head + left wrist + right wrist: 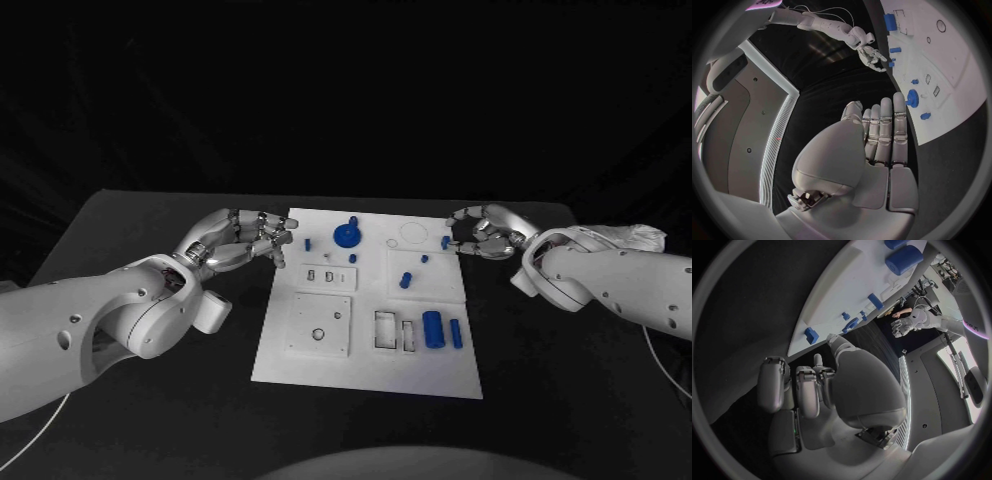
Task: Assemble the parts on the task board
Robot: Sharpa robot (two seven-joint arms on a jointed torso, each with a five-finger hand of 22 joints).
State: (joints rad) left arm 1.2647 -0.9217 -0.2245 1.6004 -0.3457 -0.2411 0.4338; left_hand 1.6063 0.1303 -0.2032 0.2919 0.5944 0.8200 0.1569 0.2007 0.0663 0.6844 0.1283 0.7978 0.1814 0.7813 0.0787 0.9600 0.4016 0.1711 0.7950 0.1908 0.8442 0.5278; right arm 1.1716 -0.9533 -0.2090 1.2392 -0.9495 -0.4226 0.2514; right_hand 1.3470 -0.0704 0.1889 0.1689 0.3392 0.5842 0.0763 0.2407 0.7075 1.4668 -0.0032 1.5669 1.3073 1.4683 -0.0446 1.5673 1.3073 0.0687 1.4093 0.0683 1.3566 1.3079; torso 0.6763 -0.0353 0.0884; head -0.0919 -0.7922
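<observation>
A black table (130, 420) under a dark backdrop carries the white task board (372, 372), with the blue parts spread over it: a round knob-like part (348, 234), a fat cylinder (433, 324) and a slim peg (456, 333). The left hand (238, 238) hovers just beside the board's far-left edge, fingers loosely apart and holding nothing; the knob lies just past its fingertips (899, 102). The right hand (480, 233) sits at the opposite edge, fingers curled in by a small blue part (446, 241); whether it pinches that part I cannot tell. To do this step well, it should probably close squarely on the small part and lift straight, while the left hand stays off the board.
</observation>
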